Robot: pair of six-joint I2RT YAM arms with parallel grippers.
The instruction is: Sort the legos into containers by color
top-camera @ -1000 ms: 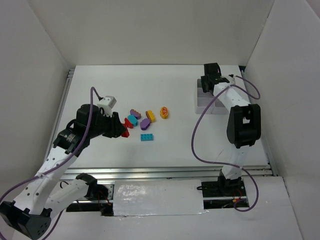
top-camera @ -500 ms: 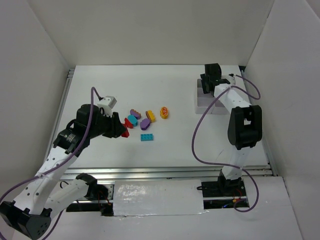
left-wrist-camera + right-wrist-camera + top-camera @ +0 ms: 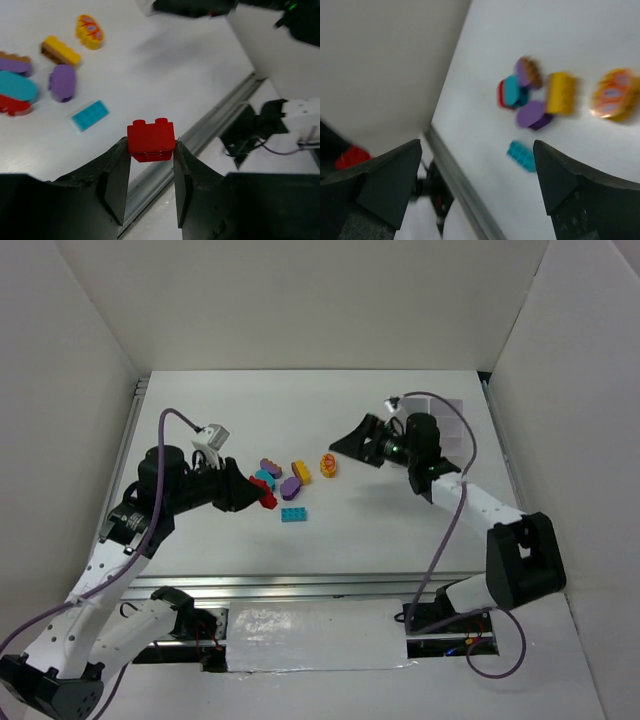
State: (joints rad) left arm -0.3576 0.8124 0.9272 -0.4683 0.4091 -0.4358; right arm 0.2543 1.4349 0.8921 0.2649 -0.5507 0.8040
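A red lego brick (image 3: 151, 140) hangs above the table, and my left gripper (image 3: 150, 150) is shut on it, left of the pile (image 3: 268, 500). Loose legos lie mid-table: an orange oval (image 3: 328, 464), a yellow brick (image 3: 300, 471), a purple oval (image 3: 290, 486), a cyan oval (image 3: 264, 478), a purple-and-brown oval (image 3: 270, 466) and a flat cyan brick (image 3: 293, 514). Another red piece (image 3: 12, 106) peeks from under the cyan oval. My right gripper (image 3: 348, 448) is open and empty, just right of the orange oval (image 3: 615, 95). The containers (image 3: 452, 408) sit back right, mostly behind the right arm.
White walls close in the table on the left, back and right. A metal rail (image 3: 330, 585) runs along the near edge, seen also in the left wrist view (image 3: 210, 125). Purple cables loop from both arms.
My right arm swung from the tray at the back right over to the pile and its jaws opened wide. My left gripper shifted slightly right, still holding the red brick.
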